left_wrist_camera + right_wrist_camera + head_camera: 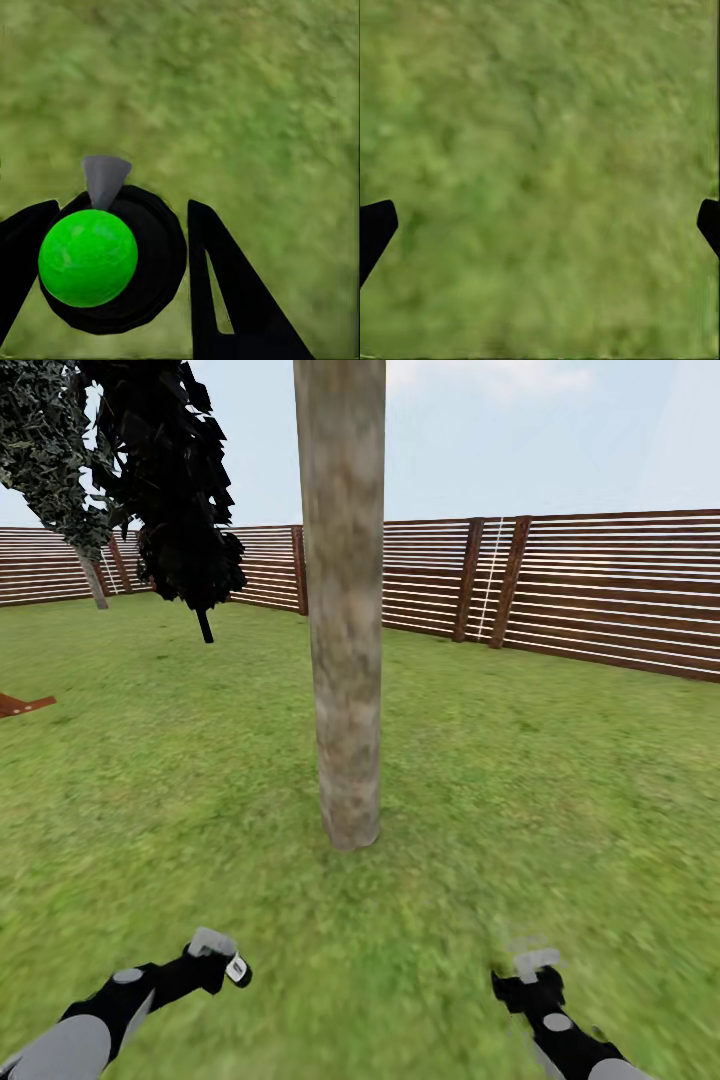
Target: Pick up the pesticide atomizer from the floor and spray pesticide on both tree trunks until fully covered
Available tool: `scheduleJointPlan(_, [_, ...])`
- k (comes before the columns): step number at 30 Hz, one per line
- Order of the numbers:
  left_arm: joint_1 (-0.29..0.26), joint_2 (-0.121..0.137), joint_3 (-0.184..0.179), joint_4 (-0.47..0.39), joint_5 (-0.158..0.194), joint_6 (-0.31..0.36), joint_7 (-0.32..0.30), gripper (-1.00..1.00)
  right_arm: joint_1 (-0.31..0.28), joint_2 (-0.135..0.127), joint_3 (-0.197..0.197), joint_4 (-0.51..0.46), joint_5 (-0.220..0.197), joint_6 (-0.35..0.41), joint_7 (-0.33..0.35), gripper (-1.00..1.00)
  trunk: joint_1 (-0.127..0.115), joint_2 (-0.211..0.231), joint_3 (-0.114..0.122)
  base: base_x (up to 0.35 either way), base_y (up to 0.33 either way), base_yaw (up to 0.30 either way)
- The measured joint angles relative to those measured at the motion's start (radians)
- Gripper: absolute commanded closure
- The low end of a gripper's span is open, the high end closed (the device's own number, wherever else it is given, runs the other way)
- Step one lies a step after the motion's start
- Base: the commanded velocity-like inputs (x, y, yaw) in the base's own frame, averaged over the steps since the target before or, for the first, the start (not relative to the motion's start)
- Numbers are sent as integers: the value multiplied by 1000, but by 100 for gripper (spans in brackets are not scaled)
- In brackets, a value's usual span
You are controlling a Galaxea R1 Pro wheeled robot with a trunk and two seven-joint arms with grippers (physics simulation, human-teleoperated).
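The pickup looks done: the left tool [112, 277] is closed on the one pesticide atomizer [112, 259], held low over the grass [520, 780], while the right tool [540, 225] hangs wide open with nothing in it. Just ahead stands one bare trunk [345, 660], with no visible coating, so spraying seems yet to begin; a second trunk [95, 582] stands by the fence [600, 590].

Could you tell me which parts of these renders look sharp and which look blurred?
Head view: the tree trunk and fence are crisp, with no cast shadows; the near grass smears. Left wrist view: the pesticide atomizer in the left gripper is sharp against blurry grass. Right wrist view: the grass is soft throughout.
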Motion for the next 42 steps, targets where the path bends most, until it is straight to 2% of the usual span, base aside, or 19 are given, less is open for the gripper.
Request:
scheduleJointPlan(2, [0, -11, 34, 4, 38, 53, 95, 100, 26, -22, 3, 33, -113, -23, 56, -100, 0, 0, 0, 0, 0, 0])
scheduleJointPlan(3, [-1, -19, 43, 4, 56, 65, 152, 100, 33, -27, 4, 39, -153, -29, 112, -100, 0, 0, 0, 0, 0, 0])
scheduleJointPlan(4, [-1, -32, 48, 4, 67, 72, 211, 100, 37, -31, 5, 42, -175, -31, 174, -100, 0, 0, 0, 0, 0, 0])
scheduleJointPlan(5, [-1, -47, 51, 4, 73, 75, 272, 100, 39, -39, 5, 44, -186, -33, 227, -100, 0, 0, 0, 0, 0, 0])
scheduleJointPlan(7, [-1, -71, 52, 4, 78, 76, 354, 100, 43, -48, 5, 47, -195, -34, 272, -100, 0, 0, 0, 0, 0, 0])
scheduleJointPlan(8, [-1, -82, 52, 4, 78, 76, 368, 100, 46, -49, 6, 47, -196, -34, 278, -100, 0, 0, 0, 0, 0, 0])
scheduleJointPlan(10, [-1, -123, 49, 4, 77, 77, 394, 100, 53, -52, 6, 48, -198, -34, 283, -100, 0, 0, 0, 17, 0, 0])
scheduleJointPlan(11, [0, -130, 50, 5, 77, 78, 405, 100, 54, -52, 6, 48, -199, -34, 284, -100, 0, 0, 0, 170, 0, -29])
scheduleJointPlan(15, [1, -144, 49, 20, 80, 82, 513, 100, 55, -51, 6, 48, -201, -34, 285, -100, 0, 0, 0, 295, 0, -222])
scheduleJointPlan(21, [0, -163, 45, 29, 77, 96, 534, 100, 55, -55, 5, 47, -202, -34, 283, -100, 0, 0, 0, 334, 0, -261])
scheduleJointPlan(24, [0, -164, 43, 26, 71, 175, 535, 100, 59, -59, 4, 47, -203, -36, 270, -100, 0, 0, 0, 337, 0, -38])
scheduleJointPlan(27, [-4, -164, 43, 18, 69, 209, 535, 100, 70, -57, 4, 45, -203, -37, 263, -100, 0, 0, 0, 337, 0, -3])
scheduleJointPlan(31, [-27, -173, 43, 11, 71, 365, 534, 100, 72, -59, 3, 42, -206, -38, 263, -100, 0, 0, 0, 337, 0, 0])
scheduleJointPlan(32, [-42, -176, 43, 11, 72, 388, 534, 100, 72, -59, 3, 42, -215, -38, 263, -100, 0, 0, 0, 333, 0, 0])
scheduleJointPlan(36, [-89, -181, 41, 11, 69, 504, 533, 100, 72, -59, 4, 46, -327, -36, 263, -100, 0, 0, 0, 280, 0, -144])
scheduleJointPlan(39, [-97, -183, 16, 11, 69, 525, 533, 100, 72, -59, 4, 46, -346, -36, 263, -100, 0, 0, 0, 138, 0, -256])
scheduleJointPlan(42, [-99, -202, -30, 12, 68, 531, 534, 100, 72, -61, 4, 46, -348, -36, 263, -100, 0, 0, 0, 26, 0, -266])
